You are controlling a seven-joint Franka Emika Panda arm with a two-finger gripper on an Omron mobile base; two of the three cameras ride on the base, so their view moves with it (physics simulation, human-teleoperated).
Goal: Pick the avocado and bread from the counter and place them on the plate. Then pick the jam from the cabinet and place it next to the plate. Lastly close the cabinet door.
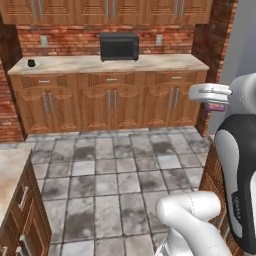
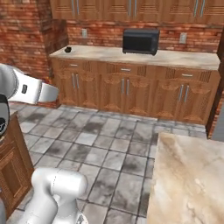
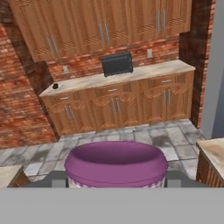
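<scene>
A purple-lidded jar (image 3: 116, 164), likely the jam, is being held between the fingers of the hand (image 3: 116, 177), shut on it. It is being carried over the floor (image 1: 110, 170). Placing by the plate and closing the cabinet are still waiting.

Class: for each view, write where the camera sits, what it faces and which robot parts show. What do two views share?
Left base view: left behind the arm, which rises at right; faces the far counter and microwave.
Right base view: right behind it; arm at left; same counter.
Hand view: on the hand, facing that counter; fingers flank the jam.
Shared: both base views show the microwave.
</scene>
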